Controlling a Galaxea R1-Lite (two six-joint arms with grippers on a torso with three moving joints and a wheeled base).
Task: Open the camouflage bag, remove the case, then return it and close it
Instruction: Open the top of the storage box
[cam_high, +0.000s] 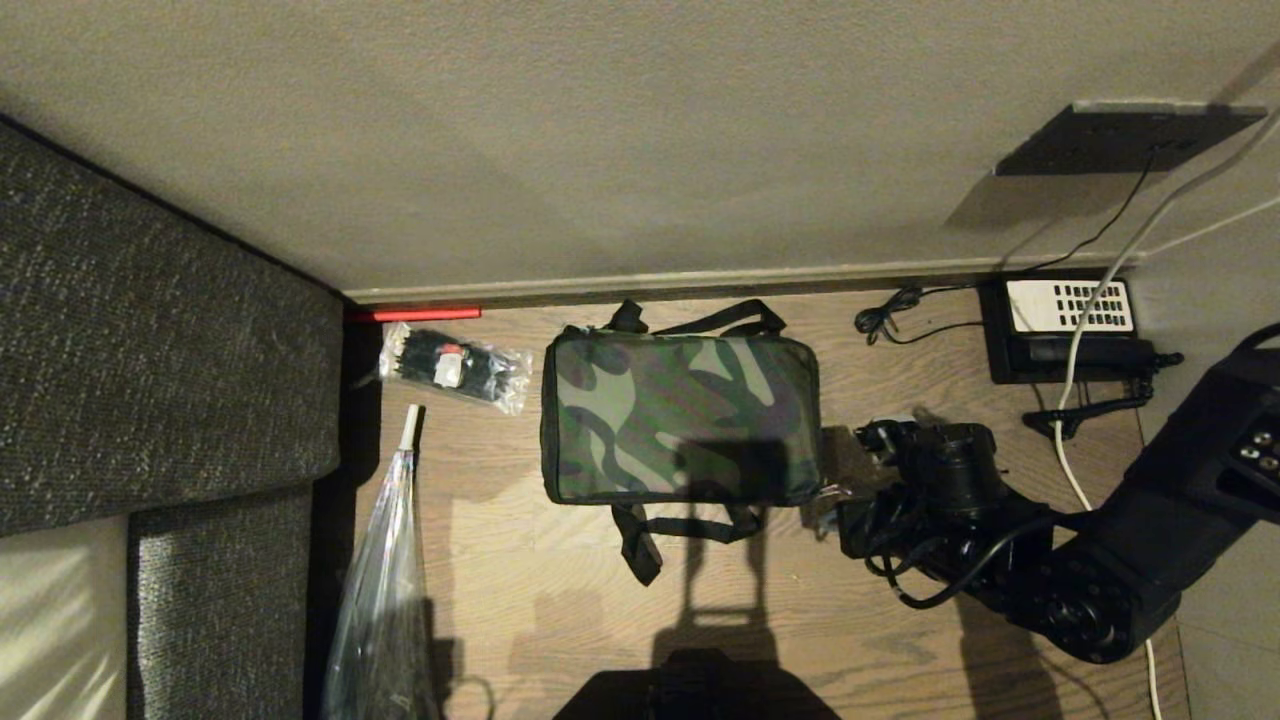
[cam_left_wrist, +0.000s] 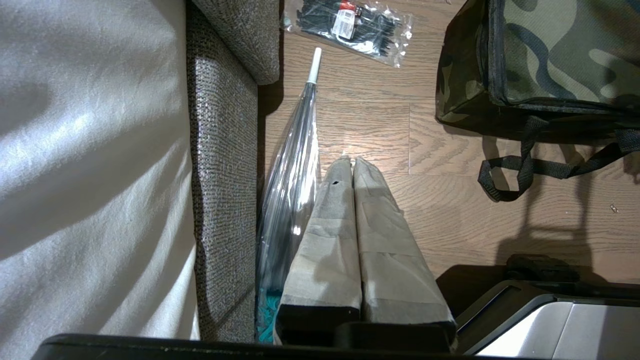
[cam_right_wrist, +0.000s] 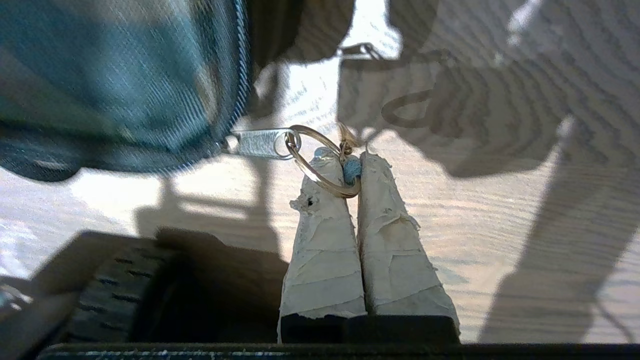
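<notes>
Right gripper (cam_right_wrist: 352, 165) at the camouflage bag's (cam_high: 680, 420) near right corner, fingers (cam_right_wrist: 325, 240) pinched on the zip ring (cam_right_wrist: 320, 160); left gripper (cam_left_wrist: 352, 162) idles, fingers together.

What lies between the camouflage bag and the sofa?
In the head view, a clear packet of black ties and a folded transparent umbrella lie between the camouflage bag and the sofa.

The camouflage bag (cam_high: 680, 420) lies on the floor (cam_high: 560, 600) just before the wall (cam_high: 600, 150). The packet of ties (cam_high: 455, 365) is near its left side, the sofa (cam_high: 160, 330) further left. The right gripper (cam_high: 835, 495) is at the bag's right near corner; the telephone (cam_high: 1065, 325) lies further right
</notes>
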